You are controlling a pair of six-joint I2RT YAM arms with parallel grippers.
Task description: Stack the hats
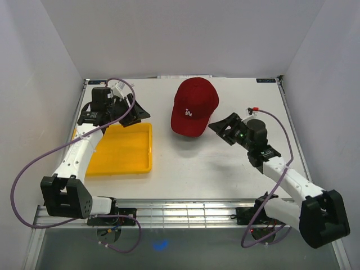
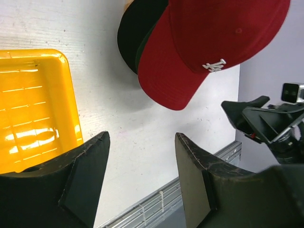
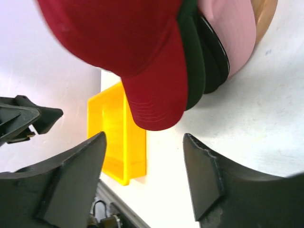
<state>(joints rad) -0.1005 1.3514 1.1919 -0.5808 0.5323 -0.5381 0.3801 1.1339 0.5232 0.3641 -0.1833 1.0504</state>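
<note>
White table [image 1: 225, 169] is carrying stacked hats [image 2: 135, 42], red LA cap [image 1: 194, 107] topping; soft, light, probably pinching best at the stiffer brim [image 3: 154, 99]; left gripper [image 2: 140, 142] and right gripper [image 3: 145, 142] are gaping empty.

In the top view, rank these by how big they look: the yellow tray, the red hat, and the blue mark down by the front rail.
1. yellow tray, even with the left arm covering a corner
2. red hat, raised nearer the camera, so somewhat flattered
3. blue mark, far smaller
</note>
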